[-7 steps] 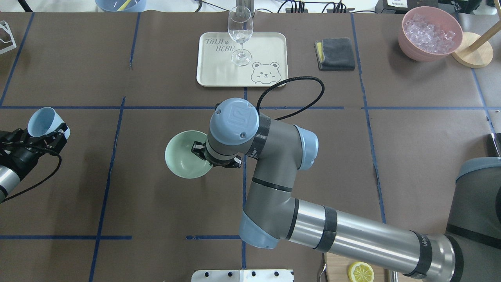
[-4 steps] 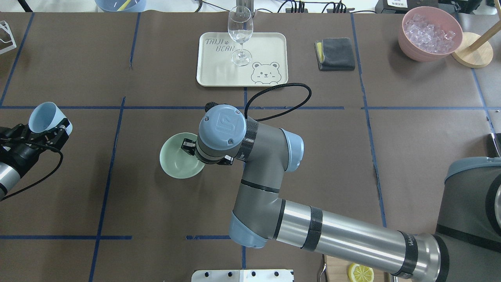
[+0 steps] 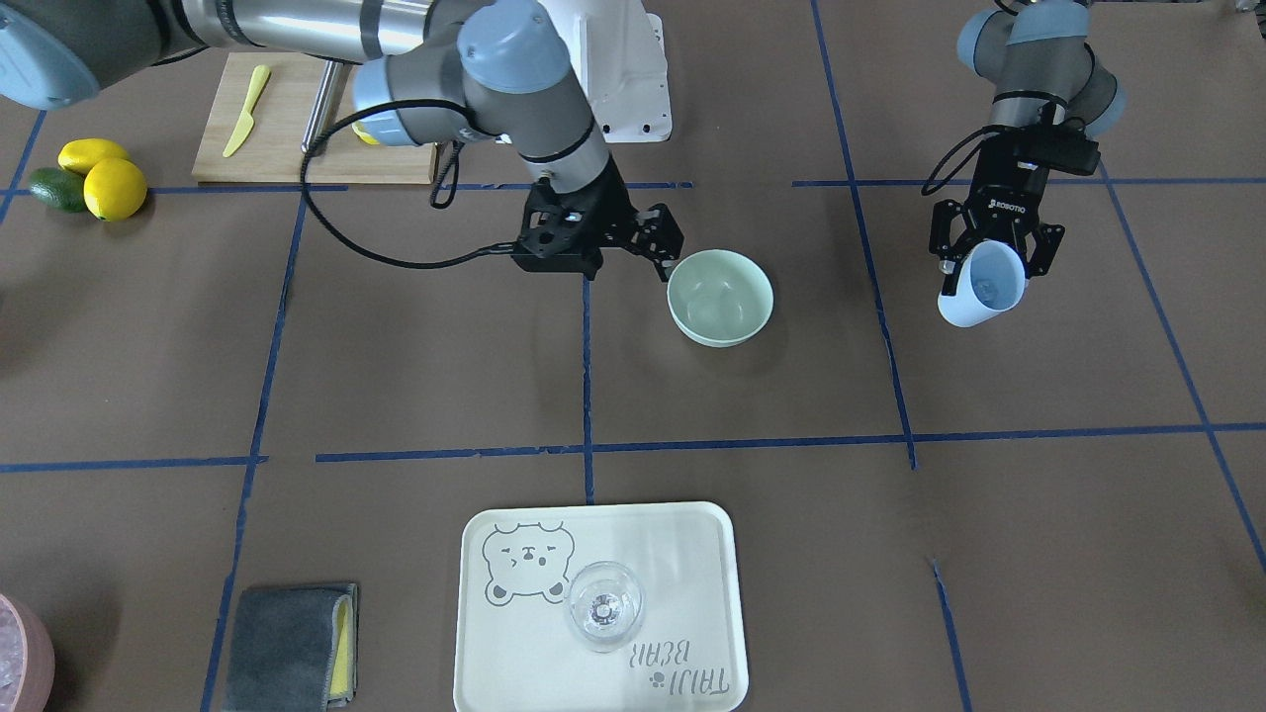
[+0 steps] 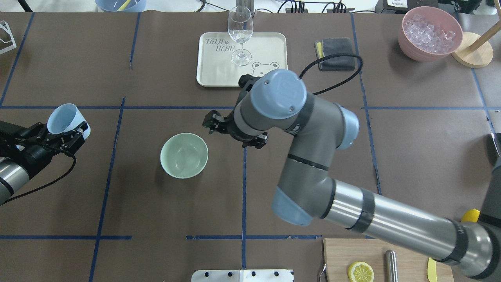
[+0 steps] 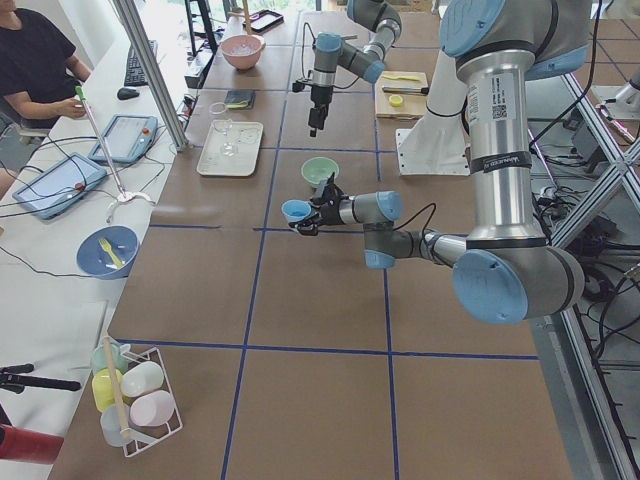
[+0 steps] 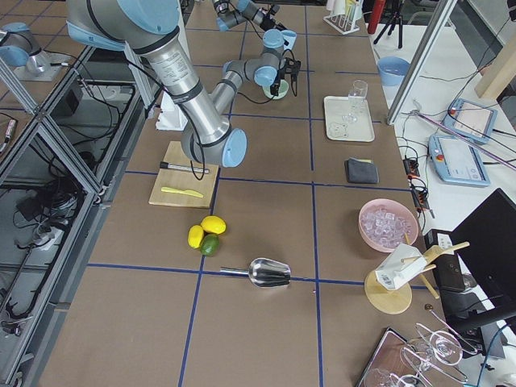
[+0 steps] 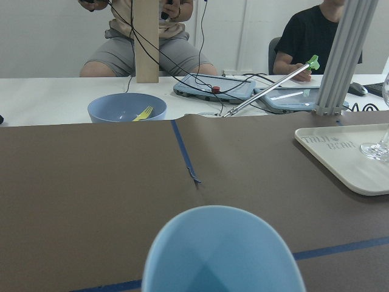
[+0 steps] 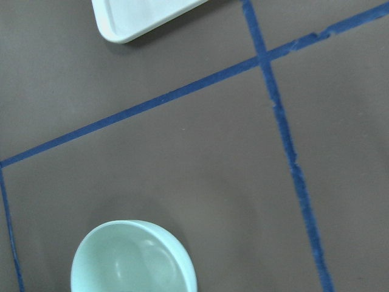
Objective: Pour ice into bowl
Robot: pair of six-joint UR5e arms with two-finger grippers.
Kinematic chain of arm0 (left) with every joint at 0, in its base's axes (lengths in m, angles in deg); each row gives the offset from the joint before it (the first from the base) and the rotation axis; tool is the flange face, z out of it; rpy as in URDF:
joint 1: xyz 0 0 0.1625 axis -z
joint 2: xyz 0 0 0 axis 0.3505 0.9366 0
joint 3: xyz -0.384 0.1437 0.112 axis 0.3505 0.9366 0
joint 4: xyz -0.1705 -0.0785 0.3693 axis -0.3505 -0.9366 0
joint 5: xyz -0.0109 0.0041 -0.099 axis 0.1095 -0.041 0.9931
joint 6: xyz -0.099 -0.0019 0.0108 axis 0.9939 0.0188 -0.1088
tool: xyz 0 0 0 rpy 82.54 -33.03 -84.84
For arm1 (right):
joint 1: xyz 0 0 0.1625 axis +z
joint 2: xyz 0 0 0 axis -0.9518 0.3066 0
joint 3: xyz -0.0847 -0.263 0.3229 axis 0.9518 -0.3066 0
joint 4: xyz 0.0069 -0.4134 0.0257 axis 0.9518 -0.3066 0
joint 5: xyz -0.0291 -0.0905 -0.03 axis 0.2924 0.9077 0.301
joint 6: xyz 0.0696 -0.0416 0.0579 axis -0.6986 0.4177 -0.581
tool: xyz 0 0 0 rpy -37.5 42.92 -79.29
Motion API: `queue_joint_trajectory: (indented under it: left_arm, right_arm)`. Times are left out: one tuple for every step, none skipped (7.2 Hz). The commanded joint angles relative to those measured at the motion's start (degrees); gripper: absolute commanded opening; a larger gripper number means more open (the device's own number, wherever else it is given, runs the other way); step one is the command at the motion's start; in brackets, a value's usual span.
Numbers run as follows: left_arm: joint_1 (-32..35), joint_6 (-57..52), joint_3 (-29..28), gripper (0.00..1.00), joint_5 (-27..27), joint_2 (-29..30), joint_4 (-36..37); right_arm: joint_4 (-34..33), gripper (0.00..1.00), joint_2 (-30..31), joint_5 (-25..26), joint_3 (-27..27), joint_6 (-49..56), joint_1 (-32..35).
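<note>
Cup (image 3: 974,297) is gripped, tilted, by the left gripper (image 3: 989,267) toward the worktop's left edge; right gripper (image 3: 671,255) is spread open just beside the bowl (image 3: 720,297).

You read "TAIJI BEAR" printed on the cream tray (image 4: 219,70). "ROBOTIQ" shows on the left pincer (image 3: 992,272) body. Nothing else legible.

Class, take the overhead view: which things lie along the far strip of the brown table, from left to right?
white rack → tray → grey cloth → pink bowl → wooden base
</note>
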Motion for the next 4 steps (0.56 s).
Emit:
queue_joint_trajectory:
  left_arm:
    - [-0.08, -1.69, 2.45, 0.0, -3.17, 0.4, 0.52]
    - [-1.3, -1.77, 2.37, 0.0, -9.9, 1.01, 4.69]
    - [-3.4, -1.86, 3.41, 0.0, -12.84, 4.32, 13.87]
    - [-7.6, -1.77, 5.08, 0.0, -18.52, 6.96, 22.14]
  right_arm:
    - [-0.41, 1.0, 11.15, -4.18, 9.71, 6.75, 4.59]
    - [0.11, 1.0, 14.59, -4.97, 11.31, 9.94, 5.38]
    - [0.2, 1.0, 16.36, -5.59, 12.11, 11.01, 6.0]
    - [0.38, 1.0, 18.38, -5.51, 13.24, 12.33, 6.09]
